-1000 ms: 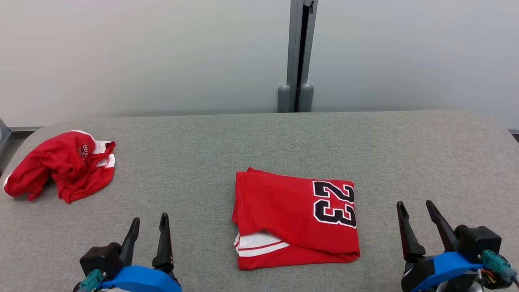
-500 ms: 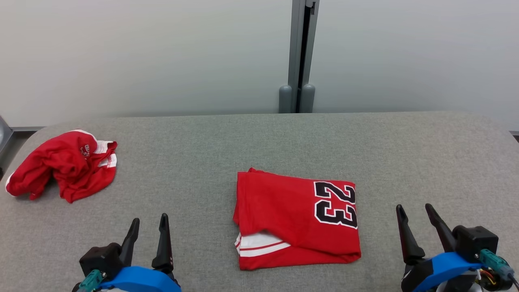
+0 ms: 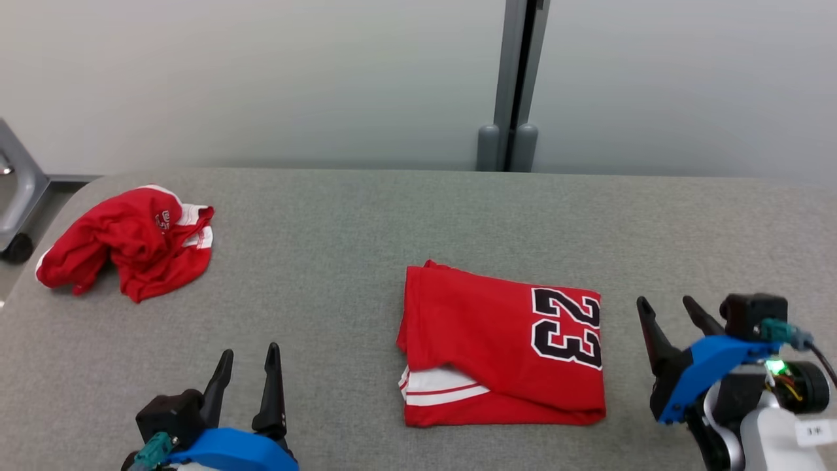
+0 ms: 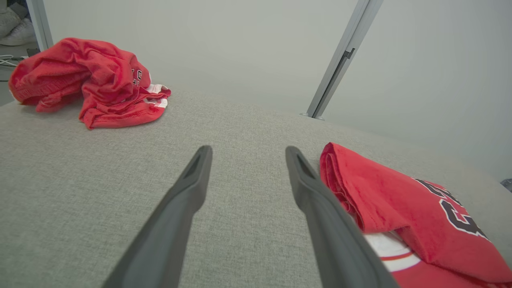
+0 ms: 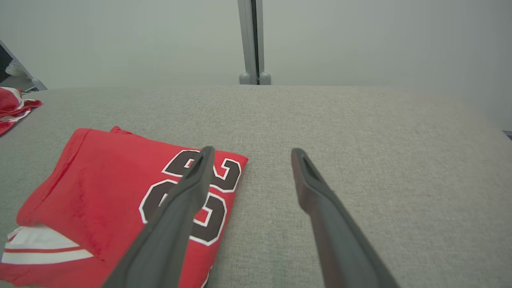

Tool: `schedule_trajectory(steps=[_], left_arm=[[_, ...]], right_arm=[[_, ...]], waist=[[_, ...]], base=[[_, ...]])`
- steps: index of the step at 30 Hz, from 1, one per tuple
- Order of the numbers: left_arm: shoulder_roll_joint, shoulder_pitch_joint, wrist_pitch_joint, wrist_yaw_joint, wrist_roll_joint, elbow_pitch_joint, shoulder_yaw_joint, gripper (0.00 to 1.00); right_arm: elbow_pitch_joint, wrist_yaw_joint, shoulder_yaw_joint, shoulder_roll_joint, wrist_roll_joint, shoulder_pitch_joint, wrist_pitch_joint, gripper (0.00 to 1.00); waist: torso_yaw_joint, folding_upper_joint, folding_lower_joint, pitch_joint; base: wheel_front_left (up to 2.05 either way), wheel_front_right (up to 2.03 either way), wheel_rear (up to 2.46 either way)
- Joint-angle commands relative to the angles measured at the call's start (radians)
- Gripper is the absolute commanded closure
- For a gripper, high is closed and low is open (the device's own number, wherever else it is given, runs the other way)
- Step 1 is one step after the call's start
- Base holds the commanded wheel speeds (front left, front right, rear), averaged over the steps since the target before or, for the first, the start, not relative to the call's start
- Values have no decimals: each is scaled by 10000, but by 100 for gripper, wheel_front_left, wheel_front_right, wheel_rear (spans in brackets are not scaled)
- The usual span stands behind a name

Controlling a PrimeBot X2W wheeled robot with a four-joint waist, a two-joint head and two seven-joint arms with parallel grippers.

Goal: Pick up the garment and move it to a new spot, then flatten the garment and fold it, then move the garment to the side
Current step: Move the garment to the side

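Note:
A folded red garment (image 3: pixel 497 347) with a black "23" and white stripes lies flat in the middle of the grey table. In the left wrist view the folded garment (image 4: pixel 400 204) is just right of my left gripper (image 4: pixel 248 149). In the right wrist view the folded garment (image 5: pixel 104 180) lies under and left of my right gripper (image 5: pixel 253 150). Low in the head view my left gripper (image 3: pixel 249 351) stands open and empty, left of the garment. My right gripper (image 3: pixel 666 302) is open and empty, just past the garment's right edge.
A second, crumpled red garment (image 3: pixel 124 242) lies at the table's far left corner, also visible as the crumpled garment (image 4: pixel 92 80) in the left wrist view. The grey fabric table (image 3: pixel 392 216) ends at a pale wall with a grey post (image 3: pixel 513 85). A wheeled grey frame (image 3: pixel 16 196) stands beyond the left edge.
The head camera has turned, so the whole picture has shifted right. My right gripper has moved and now stands closer to the folded garment's right edge. Both garments lie as before.

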Motion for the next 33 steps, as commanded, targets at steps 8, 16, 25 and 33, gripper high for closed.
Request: schedule_trajectory(steps=[8,16,25,33], left_arm=[[4,-403,-83,-25,78,-145,123,0],[-52,-599,-114,-87,102,-145,180,0],[-71,-727,-182,-118,137,-93,311,0],[-45,-960,-187,-182,280,-168,189,0]], right_arm=[[686,1,-230,-13,-298,-1087,1222,0],[1565,1,-485,-17,-248,-1240,1792,0],[2329,3,-8,1,-107,-1325,2389,0],[2510,-3,443,-31,-316,-1823,2129,100]], waist=[[667,-1,0,734],[1042,-1,0,1224],[975,-1,0,1609],[550,-1,0,1863]], base=[[0,0,0],[0,0,0],[0,0,0],[0,0,0]])
